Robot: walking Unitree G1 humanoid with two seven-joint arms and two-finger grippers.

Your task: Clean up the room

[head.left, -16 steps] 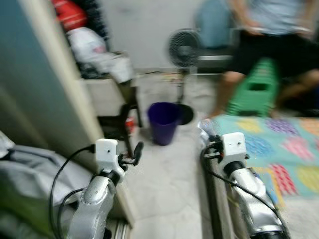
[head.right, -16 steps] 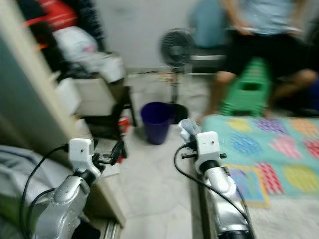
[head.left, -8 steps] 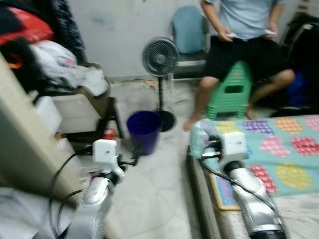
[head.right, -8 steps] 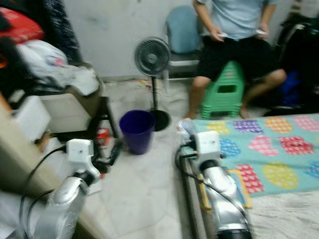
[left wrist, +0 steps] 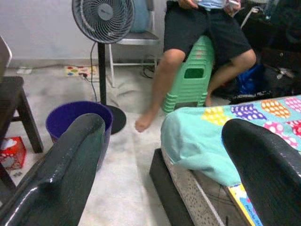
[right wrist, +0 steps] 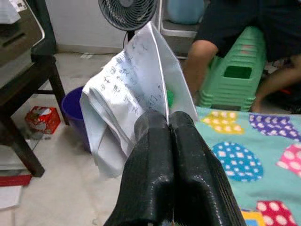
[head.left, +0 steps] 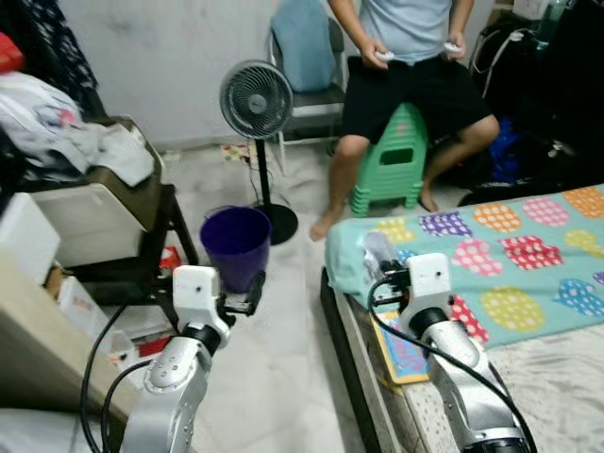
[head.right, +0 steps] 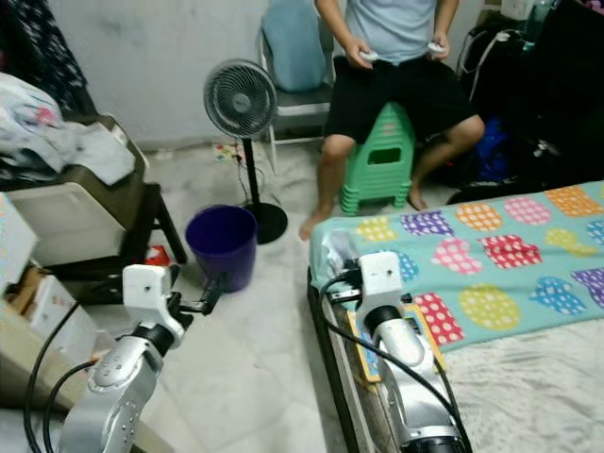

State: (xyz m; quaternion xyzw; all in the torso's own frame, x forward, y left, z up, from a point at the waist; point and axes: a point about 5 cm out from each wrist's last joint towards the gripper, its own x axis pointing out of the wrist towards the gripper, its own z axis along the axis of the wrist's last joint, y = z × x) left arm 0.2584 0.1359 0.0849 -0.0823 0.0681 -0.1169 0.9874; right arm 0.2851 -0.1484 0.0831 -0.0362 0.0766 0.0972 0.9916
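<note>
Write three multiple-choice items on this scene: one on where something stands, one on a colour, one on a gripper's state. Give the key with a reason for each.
1. Where does the purple bin stand?
A. On the bed
B. On the floor beside the standing fan's base
C. On the green stool

2. What colour is the stool the person sits on?
A. Green
B. Red
C. White

3. What state is the right gripper in?
A. Open and empty
B. Shut on a crumpled printed wrapper
C. Shut on a tissue box

Key: 1 B, the bin sits on the pale floor next to the fan's round base. 2 A, the stacked stools under the person are green. 3 B, in the right wrist view the fingers press together on the wrapper.
</note>
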